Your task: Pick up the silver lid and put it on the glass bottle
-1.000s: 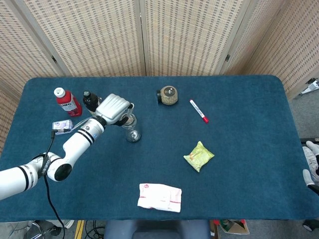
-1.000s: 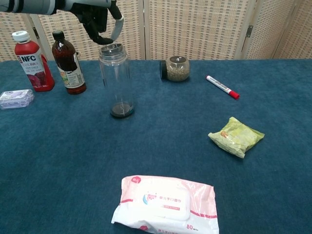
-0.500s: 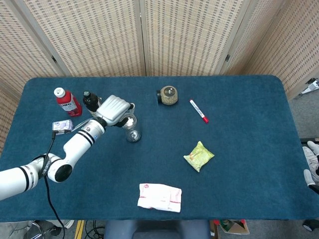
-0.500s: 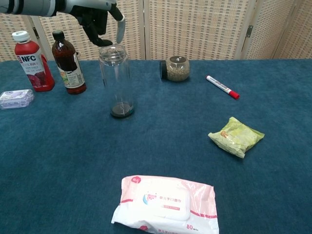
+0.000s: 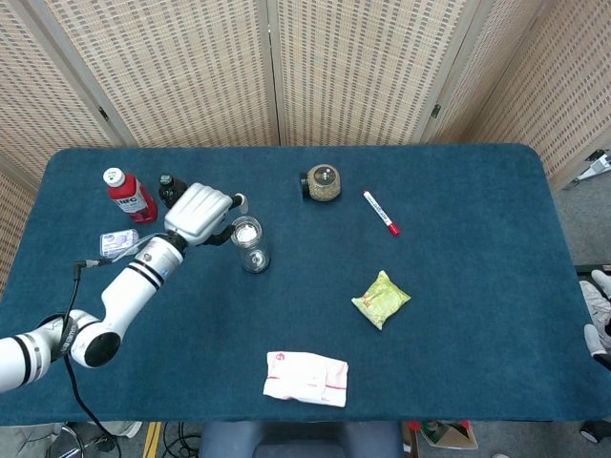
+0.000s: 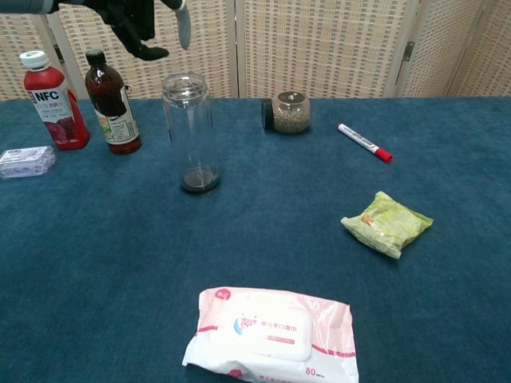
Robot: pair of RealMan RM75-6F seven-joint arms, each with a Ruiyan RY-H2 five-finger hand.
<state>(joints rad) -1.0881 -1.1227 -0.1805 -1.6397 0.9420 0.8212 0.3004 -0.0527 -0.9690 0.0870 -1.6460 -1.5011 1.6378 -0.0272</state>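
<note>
The clear glass bottle (image 5: 252, 246) (image 6: 190, 132) stands upright left of the table's middle. In the head view a pale silver lid (image 5: 246, 230) lies across its mouth; in the chest view the lid (image 6: 184, 79) shows only as a thin rim on top. My left hand (image 5: 200, 214) (image 6: 137, 25) hovers up and to the left of the bottle, clear of it, its fingers spread and holding nothing. A small white part at the right edge (image 5: 598, 283), beyond the table, may be my right hand; its fingers cannot be made out.
A dark sauce bottle (image 6: 111, 104) and a red NFC juice bottle (image 6: 52, 100) stand just left of the glass bottle, beneath the hand. Elsewhere lie a small purple pack (image 6: 25, 160), a grain jar (image 6: 290, 112), a red-capped marker (image 6: 363, 142), a green snack bag (image 6: 386, 223) and a wipes pack (image 6: 270, 335).
My left hand has let go of the lid at the bottle's mouth and drawn up and to the left, fingers spreading. The bottle has stayed in place.
</note>
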